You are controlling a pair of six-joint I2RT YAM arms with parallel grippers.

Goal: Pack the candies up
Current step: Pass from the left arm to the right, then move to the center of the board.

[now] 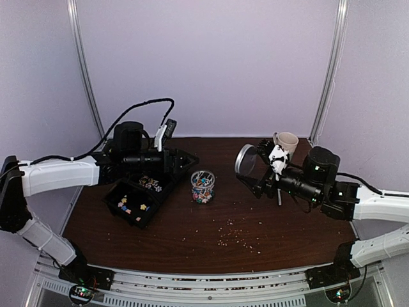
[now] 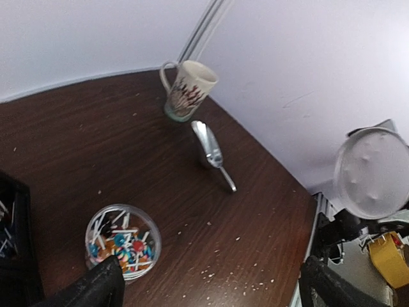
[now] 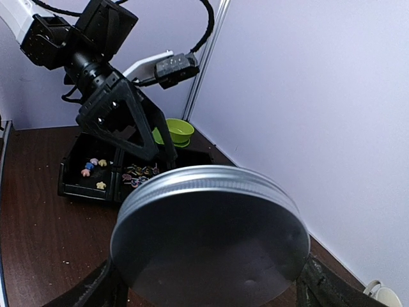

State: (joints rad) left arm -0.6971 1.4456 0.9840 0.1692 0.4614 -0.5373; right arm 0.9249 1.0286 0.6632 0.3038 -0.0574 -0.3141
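Note:
The candies fill a clear jar (image 1: 202, 187) at mid-table, which also shows in the left wrist view (image 2: 123, 242). More candies (image 1: 148, 183) lie in a black compartment tray (image 1: 121, 208) to the jar's left. My left gripper (image 1: 188, 157) hovers above the tray's far side, just left of the jar. It is open with nothing between its fingertips (image 2: 96, 288). My right gripper (image 1: 252, 169) hangs right of the jar, shut on a round silver lid (image 1: 245, 160). That lid (image 3: 211, 236) fills the right wrist view between both fingers.
A patterned mug (image 2: 186, 89) stands at the back right, with a metal scoop (image 2: 209, 148) lying on the table in front of it. Pale crumbs (image 1: 233, 233) are scattered over the near middle of the table. A green bowl (image 3: 174, 131) sits behind the tray.

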